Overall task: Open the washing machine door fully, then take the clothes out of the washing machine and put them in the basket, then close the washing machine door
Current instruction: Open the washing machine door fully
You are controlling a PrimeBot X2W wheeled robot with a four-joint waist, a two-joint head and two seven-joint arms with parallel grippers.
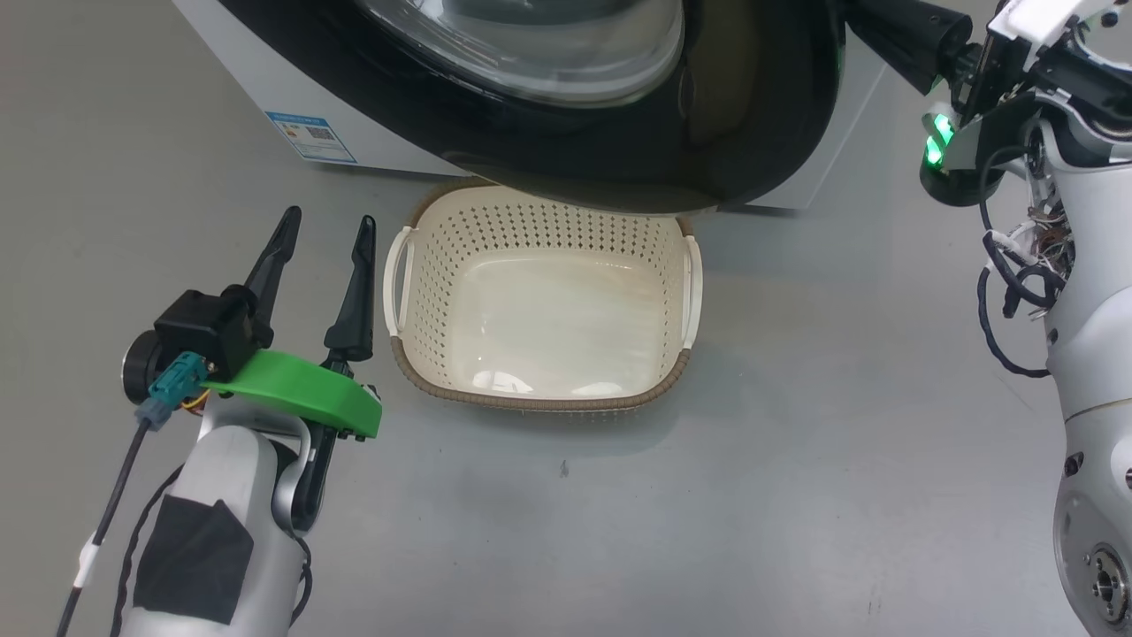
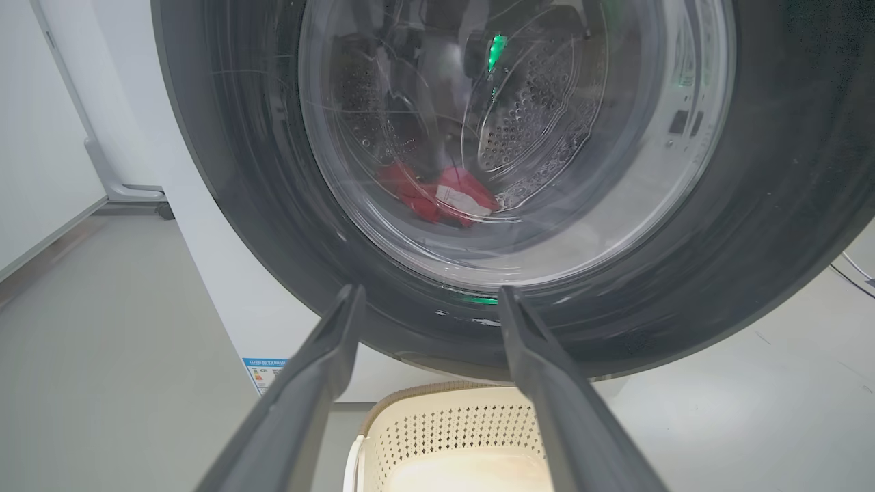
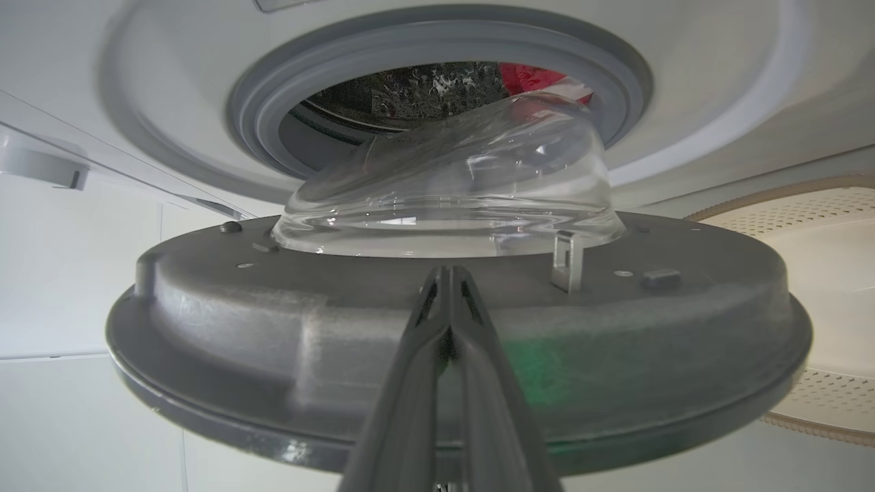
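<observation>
Right end effector (image 3: 448, 273), its 2 fingers pressed together, had its tips against the grey inner face of the washing machine door (image 3: 273, 328). Left end effector (image 1: 328, 218) gaped wide and empty below the door, beside the basket (image 1: 539, 402). Behind the door lay the clothes (image 2: 444, 198), probably soft, light and limp, and best pinched at a raised fold.

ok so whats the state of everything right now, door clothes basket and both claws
washing machine door, partly open, not swung fully back
clothes, inside the washing machine, not taken out
basket, upright, empty
left claw, open, holding nothing
right claw, shut, fingers together at the door's inner side
</observation>
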